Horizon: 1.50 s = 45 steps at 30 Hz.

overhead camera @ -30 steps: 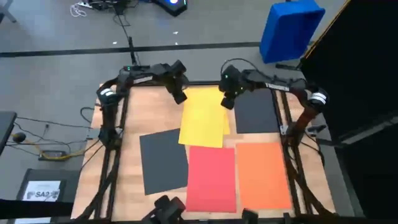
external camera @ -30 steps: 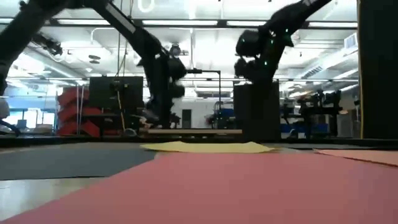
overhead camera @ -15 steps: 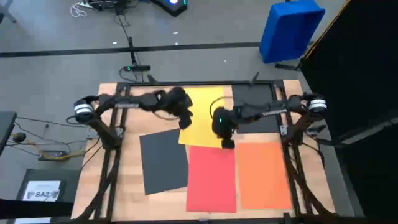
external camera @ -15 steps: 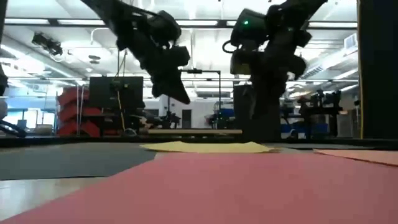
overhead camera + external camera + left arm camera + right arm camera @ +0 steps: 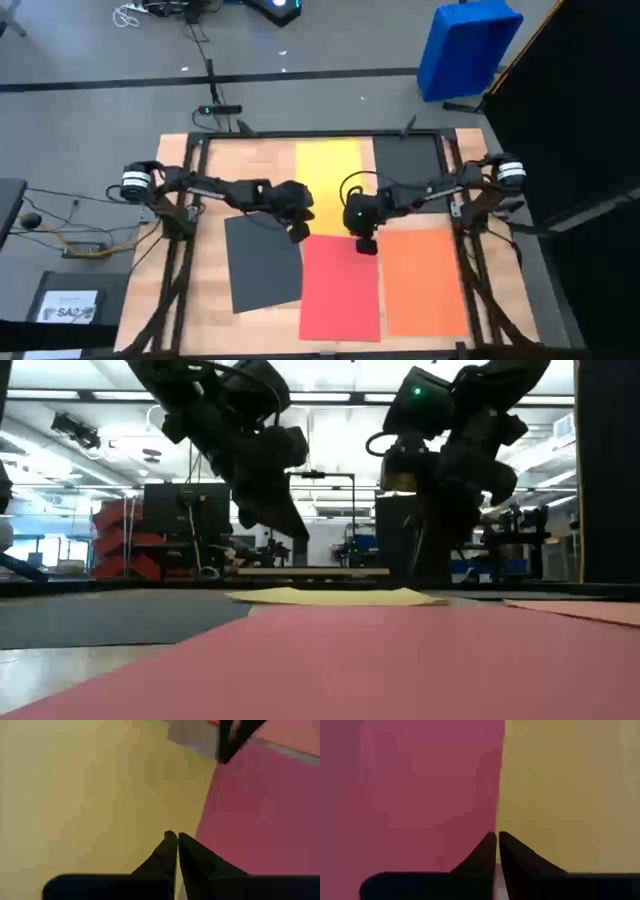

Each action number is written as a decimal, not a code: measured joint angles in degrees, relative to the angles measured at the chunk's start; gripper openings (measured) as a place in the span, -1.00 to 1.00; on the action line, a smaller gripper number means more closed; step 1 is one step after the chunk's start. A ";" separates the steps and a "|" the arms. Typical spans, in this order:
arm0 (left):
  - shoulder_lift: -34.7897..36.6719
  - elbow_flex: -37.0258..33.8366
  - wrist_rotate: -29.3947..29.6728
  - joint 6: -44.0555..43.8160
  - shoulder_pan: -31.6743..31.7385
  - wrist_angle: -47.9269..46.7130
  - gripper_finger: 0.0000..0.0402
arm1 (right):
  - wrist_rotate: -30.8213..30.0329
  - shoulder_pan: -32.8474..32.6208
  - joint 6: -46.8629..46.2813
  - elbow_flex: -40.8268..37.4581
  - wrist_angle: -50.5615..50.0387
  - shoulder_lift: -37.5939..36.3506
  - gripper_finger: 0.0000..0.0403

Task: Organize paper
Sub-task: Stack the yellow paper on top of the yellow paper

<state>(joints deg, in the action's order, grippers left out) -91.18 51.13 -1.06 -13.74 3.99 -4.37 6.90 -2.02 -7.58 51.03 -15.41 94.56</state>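
Left pincer (image 5: 297,232) clenched, empty | right pincer (image 5: 366,243) clenched, empty | paper (image 5: 328,172) beneath both, loose | stacking judged started

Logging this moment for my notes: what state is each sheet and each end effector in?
Yellow paper: flat, far end of table.
Red paper: flat, near edge.
Orange paper: flat.
Dark sheet: flat, skewed.
Left end effector: shut, empty.
Right end effector: shut, empty.

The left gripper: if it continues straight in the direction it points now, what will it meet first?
Most likely the yellow sheet, close to its border with the red sheet. The left gripper is shut and aims down at that seam; depth is unclear.
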 joint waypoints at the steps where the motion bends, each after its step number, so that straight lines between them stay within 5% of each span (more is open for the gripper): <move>1: 0.00 0.00 0.00 0.01 0.01 0.18 -1.00 | 0.00 -0.31 -0.46 -0.02 -0.01 0.00 -1.00; 15: 0.04 0.02 -0.35 -0.02 -1.57 1.80 -1.00 | 2.45 -1.36 -2.94 0.78 3.95 7.47 -1.00; 32: -0.17 0.02 -1.40 -1.57 -7.37 2.69 -1.00 | 8.80 -1.29 -5.75 2.55 3.68 5.50 -1.00; 45: -0.17 0.07 -1.33 -0.14 -7.39 2.93 -1.00 | 4.71 2.24 -3.92 2.87 -0.22 5.68 -1.00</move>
<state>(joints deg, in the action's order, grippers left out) -91.35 51.20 -2.39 -13.88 -3.40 -1.44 11.61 0.22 -11.49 53.90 -15.62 100.25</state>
